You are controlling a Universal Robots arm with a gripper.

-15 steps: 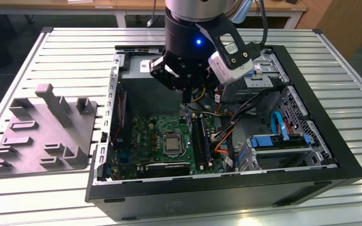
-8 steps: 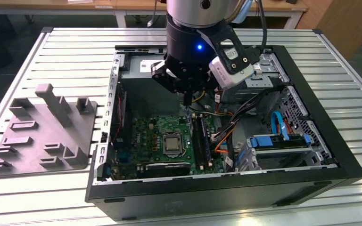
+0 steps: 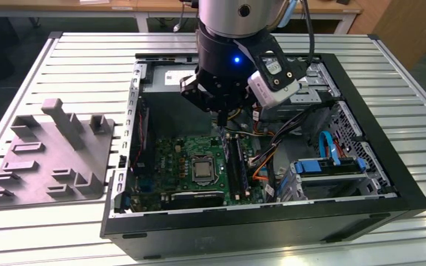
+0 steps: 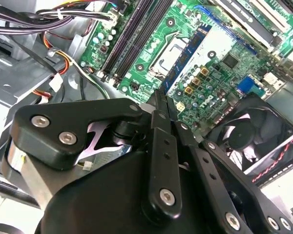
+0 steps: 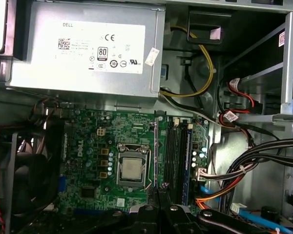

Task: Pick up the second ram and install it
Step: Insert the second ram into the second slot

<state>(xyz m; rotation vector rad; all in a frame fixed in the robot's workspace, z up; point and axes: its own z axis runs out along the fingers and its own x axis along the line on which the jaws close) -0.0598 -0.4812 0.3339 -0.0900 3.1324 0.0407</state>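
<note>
The black gripper (image 3: 221, 113) of the arm hangs inside the open black computer case (image 3: 272, 221), which lies on a table of silver metal slats (image 3: 87, 61). Its jaws are closed almost fully, with only a thin gap, and they clamp the second ram (image 4: 188, 56), a slim blue-green memory stick. In the second wrist view the stick reaches away from the fingertips (image 4: 158, 114) and shows a little of its blue face. In the first wrist view it (image 5: 155, 151) is seen from its edge, as a thin grey line. The stick is in the air above the green motherboard (image 5: 88, 141). There it runs parallel to the long black memory slots (image 5: 173, 156) and appears just beside them, between the slots and the square silver processor socket (image 5: 132, 168). It is not seated in any slot. A grey metal power supply box (image 5: 88, 48) sits at the far end of the board, and a black round fan (image 4: 254, 136) is mounted at the side. On the exterior view's left, a grey moulded holder with upright posts (image 3: 50, 155) stands on the table beside the case.
</note>
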